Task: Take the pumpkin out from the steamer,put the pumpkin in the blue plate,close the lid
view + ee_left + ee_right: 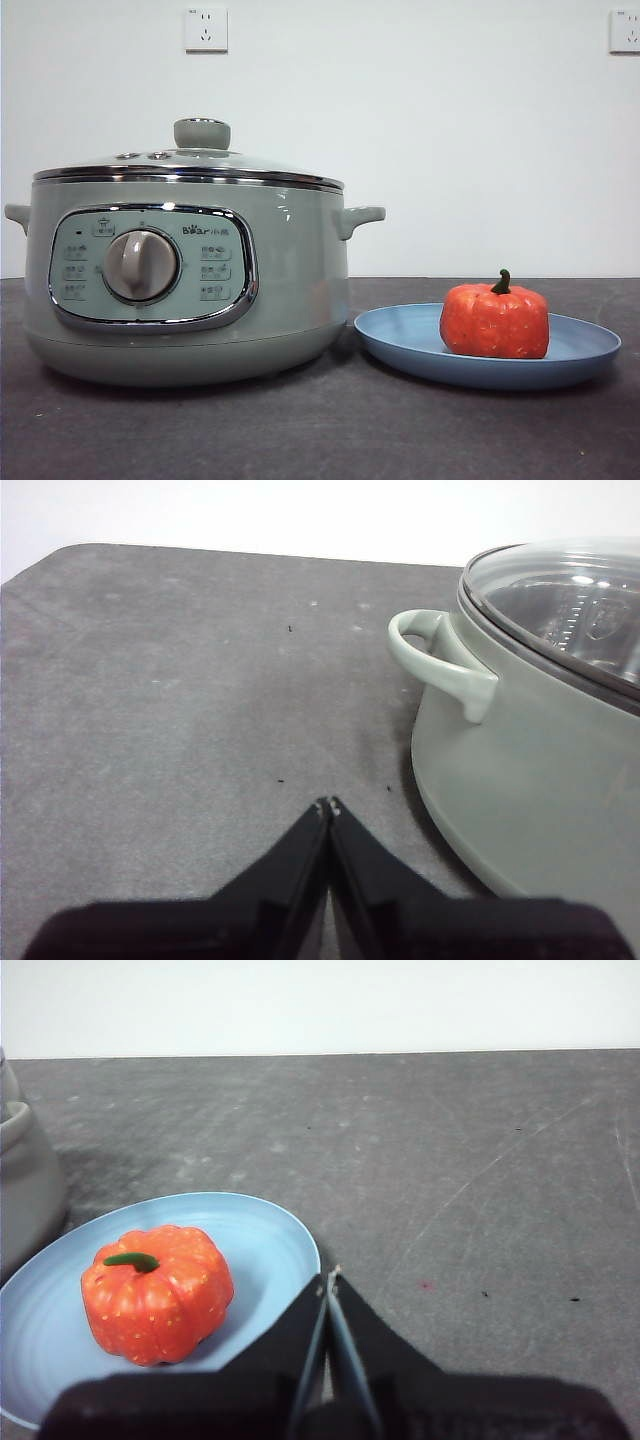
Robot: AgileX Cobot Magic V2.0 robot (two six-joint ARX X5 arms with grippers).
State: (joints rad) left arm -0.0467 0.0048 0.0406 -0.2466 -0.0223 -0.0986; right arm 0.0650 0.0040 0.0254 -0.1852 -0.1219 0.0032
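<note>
Looks like a lab or test room set up as a mock kitchen. Plain white wall [420, 150], bare, with two white power sockets: one upper left of the frame [206, 29], one at the upper right corner [625, 31]. Dark grey matte worktop [300, 430], scuffed. Only kitchen props on it: steamer [190, 290], blue plate [400, 340], toy pumpkin [494, 320].

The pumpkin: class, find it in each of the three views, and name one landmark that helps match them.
Front view: pumpkin on the blue plate, right of the steamer.
Left wrist view: not in it.
Right wrist view: pumpkin on the plate, beside the steamer's edge.
Shared landmark: the steamer.
</note>
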